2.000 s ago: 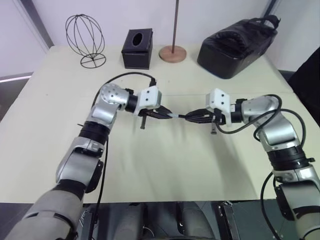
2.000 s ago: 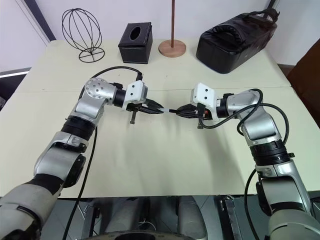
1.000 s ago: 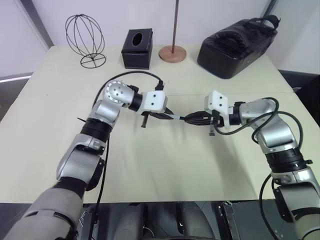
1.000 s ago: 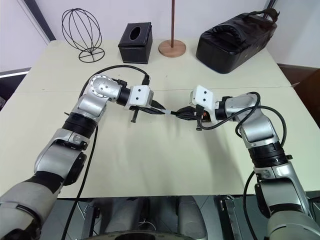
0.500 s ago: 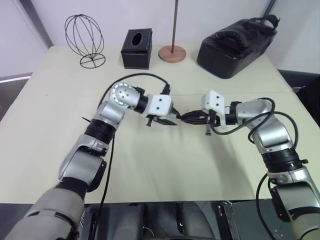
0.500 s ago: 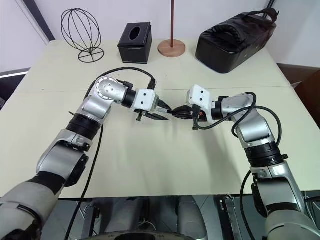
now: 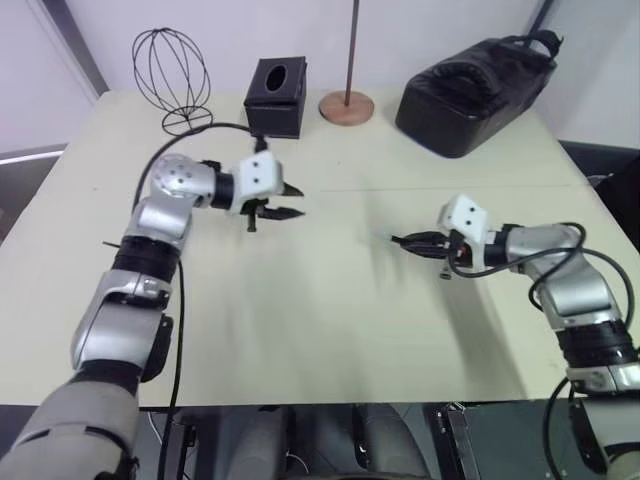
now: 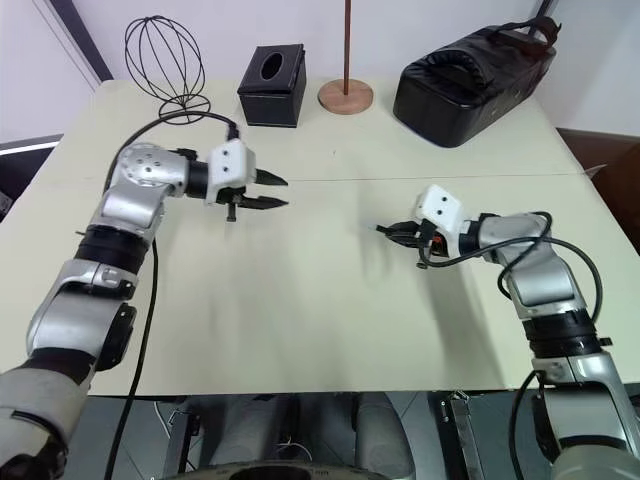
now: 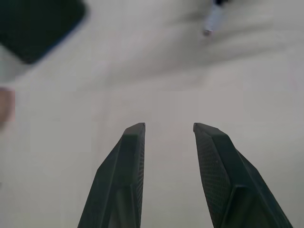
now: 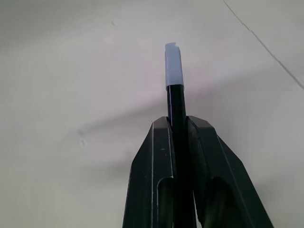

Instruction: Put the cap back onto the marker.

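My right gripper (image 10: 178, 122) is shut on the thin black marker (image 10: 176, 102), which sticks out past its fingertips. A light-grey cap (image 10: 173, 64) sits on the marker's far end. In the head views this gripper (image 7: 418, 242) hovers over the table at the right, pointing left. My left gripper (image 7: 297, 201) hangs over the left of the table, well apart from the marker. Its fingers (image 9: 130, 156) stand open with nothing between them. The marker's grey end (image 9: 212, 20) shows blurred far ahead of them.
Along the back of the cream table (image 7: 300, 330) stand a wire globe stand (image 7: 170, 75), a black tissue box (image 7: 275, 97), a round wooden base with a pole (image 7: 346, 105) and a black bag (image 7: 470, 90).
My left gripper has opened, let go of the cap and pulled away to the left. My right gripper has drawn back to the right with the marker, the cap staying on its end.
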Available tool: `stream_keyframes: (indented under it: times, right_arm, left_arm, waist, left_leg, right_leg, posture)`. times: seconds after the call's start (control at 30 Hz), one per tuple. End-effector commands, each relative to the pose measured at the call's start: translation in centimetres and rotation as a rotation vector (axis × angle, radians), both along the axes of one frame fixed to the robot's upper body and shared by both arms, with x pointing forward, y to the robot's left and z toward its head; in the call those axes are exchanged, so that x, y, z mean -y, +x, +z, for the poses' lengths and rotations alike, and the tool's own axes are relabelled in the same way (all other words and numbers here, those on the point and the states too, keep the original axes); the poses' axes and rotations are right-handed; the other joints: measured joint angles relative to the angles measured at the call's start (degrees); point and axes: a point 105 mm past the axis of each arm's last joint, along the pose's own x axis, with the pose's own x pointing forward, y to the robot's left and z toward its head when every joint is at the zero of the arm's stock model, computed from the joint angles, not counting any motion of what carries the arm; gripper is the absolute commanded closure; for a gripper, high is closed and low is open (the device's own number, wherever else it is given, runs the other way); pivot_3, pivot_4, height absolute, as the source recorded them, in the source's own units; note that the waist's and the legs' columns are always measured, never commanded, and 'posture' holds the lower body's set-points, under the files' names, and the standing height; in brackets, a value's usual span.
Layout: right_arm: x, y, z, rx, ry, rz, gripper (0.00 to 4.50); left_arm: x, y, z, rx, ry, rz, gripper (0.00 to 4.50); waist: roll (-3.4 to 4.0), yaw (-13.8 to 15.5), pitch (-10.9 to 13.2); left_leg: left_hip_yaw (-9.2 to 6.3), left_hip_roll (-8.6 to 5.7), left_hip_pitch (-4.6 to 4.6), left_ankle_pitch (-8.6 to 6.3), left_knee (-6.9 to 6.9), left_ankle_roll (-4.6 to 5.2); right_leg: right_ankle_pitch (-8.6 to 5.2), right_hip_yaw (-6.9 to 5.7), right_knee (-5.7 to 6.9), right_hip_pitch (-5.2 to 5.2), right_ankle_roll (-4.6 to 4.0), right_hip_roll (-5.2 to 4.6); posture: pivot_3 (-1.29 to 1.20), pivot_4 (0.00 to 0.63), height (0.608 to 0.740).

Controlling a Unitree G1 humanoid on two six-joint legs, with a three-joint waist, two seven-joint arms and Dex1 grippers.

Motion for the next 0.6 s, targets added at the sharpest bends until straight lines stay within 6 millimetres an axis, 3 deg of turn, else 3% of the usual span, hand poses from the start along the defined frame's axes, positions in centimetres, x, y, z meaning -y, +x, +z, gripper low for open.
stream_keyframes:
  times: [0.03,0.2,0.4,0.43,0.47,0.6]
  right_arm:
    - [2.3,0.5,1.8,0.077,0.057,-0.168,4.50]
    - [6.7,0.3,0.9,0.066,0.135,-0.485,4.50]
    - [6.7,-0.3,-0.7,0.027,0.168,-0.553,4.50]
    - [6.5,-0.3,-0.9,0.022,0.177,-0.559,3.55]
    - [6.3,-0.2,-1.1,0.017,0.184,-0.561,3.40]
    - [6.1,0.1,-1.4,0.022,0.188,-0.576,1.36]
  left_arm:
    - [-1.2,-0.5,1.9,0.010,-0.175,0.086,2.84]
    - [-3.2,-2.3,0.1,-0.117,-0.463,0.391,2.84]
    - [-4.2,-3.8,-2.7,-0.207,-0.599,0.658,2.84]
    - [-4.2,-4.1,-3.2,-0.215,-0.605,0.679,2.80]
    - [-4.2,-4.4,-3.7,-0.222,-0.606,0.707,2.80]
    - [-4.3,-5.1,-5.4,-0.238,-0.587,0.754,2.80]
  waist:
    - [0.00,0.0,0.0]
    - [0.03,0.0,0.0]
    - [0.01,0.2,0.0]
    - [0.01,0.2,0.0]
    - [0.02,0.1,0.0]
    - [0.02,0.1,0.0]
  left_leg:
    - [0.00,0.01,0.00,0.00,0.00,0.00]
    - [0.00,0.02,-0.02,0.01,-0.02,-0.03]
    - [-0.01,0.01,-0.01,0.06,0.01,-0.11]
    - [-0.02,0.00,0.02,0.07,0.02,-0.11]
    - [-0.01,0.00,0.05,0.07,0.01,-0.12]
    - [0.00,0.00,0.19,0.06,-0.03,-0.12]
  right_leg:
    - [0.00,0.01,0.02,0.00,0.00,-0.01]
    - [0.00,0.08,0.09,-0.10,0.00,-0.02]
    - [0.02,0.10,0.17,-0.10,0.00,-0.04]
    - [0.02,0.09,0.18,-0.05,0.00,-0.04]
    - [0.02,0.09,0.17,-0.03,0.00,-0.04]
    - [0.01,0.09,0.12,0.09,-0.01,-0.03]
  posture:
    - [0.00,0.150,0.740]
    - [0.00,0.150,0.740]
    - [0.00,0.150,0.740]
    - [0.00,0.150,0.740]
    - [0.00,0.150,0.740]
    - [0.00,0.150,0.740]
